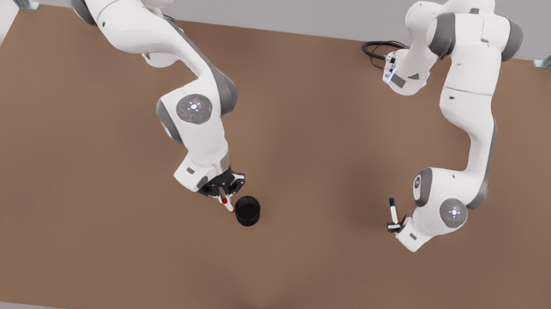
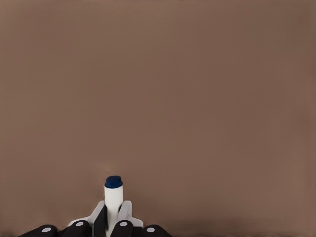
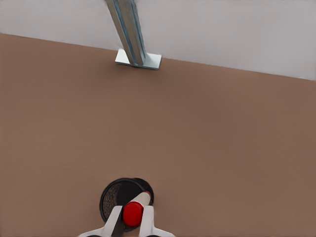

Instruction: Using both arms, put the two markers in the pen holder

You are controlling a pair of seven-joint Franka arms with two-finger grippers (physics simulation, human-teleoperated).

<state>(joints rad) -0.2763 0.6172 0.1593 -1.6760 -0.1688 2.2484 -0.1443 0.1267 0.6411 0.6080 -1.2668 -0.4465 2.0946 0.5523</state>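
Gripping red marker (image 3: 133, 213) in right tool (image 1: 224, 197) beside pen holder (image 1: 247, 211) | left tool (image 2: 113, 222) clamps blue marker (image 2: 113, 197) | table (image 1: 308, 153)

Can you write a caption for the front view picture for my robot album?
Right pincer tips the red marker toward the pen holder; left pincer holds the blue marker.

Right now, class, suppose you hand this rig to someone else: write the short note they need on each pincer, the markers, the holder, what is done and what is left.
Right pincer: shut on the red marker, poised above the holder, which stands mid-table.
Left pincer: shut on the blue marker, at the front view's right, well away from the holder, over bare table.
Done: both markers picked up.
Left: neither marker is in the holder yet. Probably drop the red one first, then bring the blue one across.
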